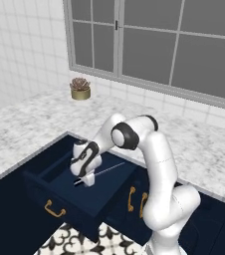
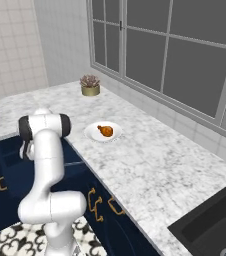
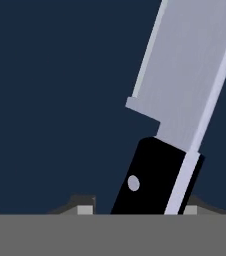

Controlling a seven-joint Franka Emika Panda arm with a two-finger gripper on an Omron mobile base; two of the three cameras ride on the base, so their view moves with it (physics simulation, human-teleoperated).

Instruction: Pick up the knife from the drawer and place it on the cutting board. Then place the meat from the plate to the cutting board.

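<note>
The navy drawer (image 1: 92,206) stands pulled open below the counter. The knife (image 3: 185,100) lies on its floor. In the left base view its thin silver blade (image 1: 110,168) points away to the right of my gripper (image 1: 84,181), which reaches down into the drawer. In the hand view the black handle (image 3: 150,175) stands between my two fingertips, gripper (image 3: 137,209) open around it. The meat (image 2: 105,131), an orange-brown drumstick, lies on the white plate (image 2: 92,134) on the counter. The cutting board is out of view.
A potted succulent (image 1: 80,89) stands at the back of the marble counter (image 1: 30,124), below the window. Navy cabinet doors with brass handles (image 1: 132,198) sit right of the drawer. A dark sink (image 2: 210,225) is at the counter's right end.
</note>
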